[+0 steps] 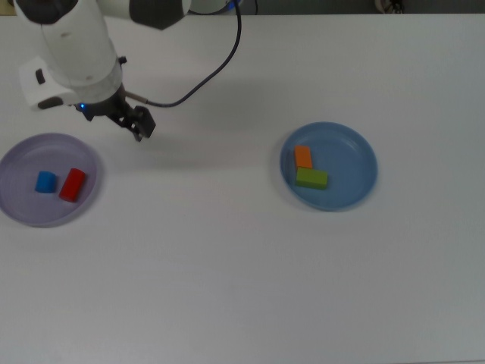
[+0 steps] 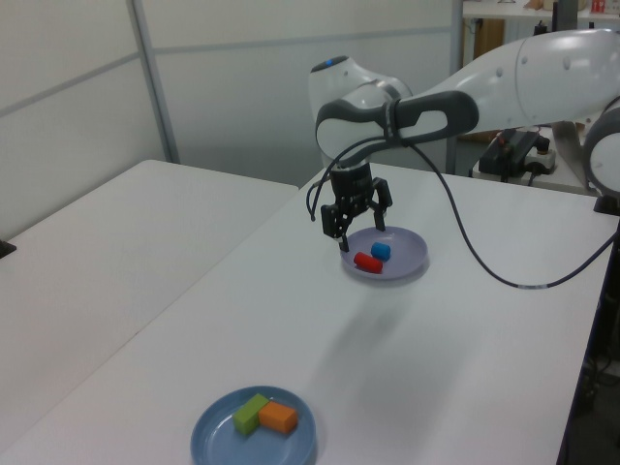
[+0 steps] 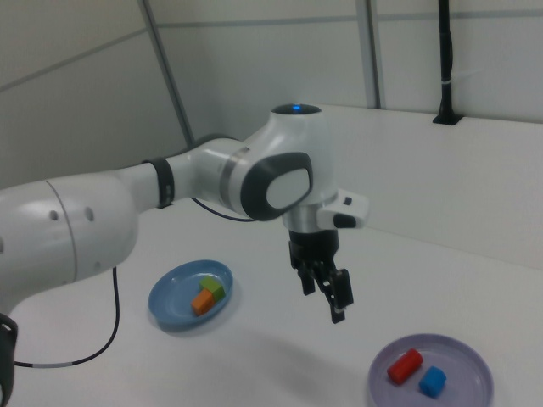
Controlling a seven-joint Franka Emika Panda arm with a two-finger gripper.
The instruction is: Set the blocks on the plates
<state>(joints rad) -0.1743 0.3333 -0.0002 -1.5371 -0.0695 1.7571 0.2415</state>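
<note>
Left view, near to far. Blue plate on the bench, holding green bar touching orange wedge. Farther back, lavender plate holding red cylinder beside blue block. Claw hangs clear of the plate, off to its side, fingers spread wide, empty.

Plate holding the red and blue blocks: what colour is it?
Pale lavender plate, clearest in the top view.
</note>
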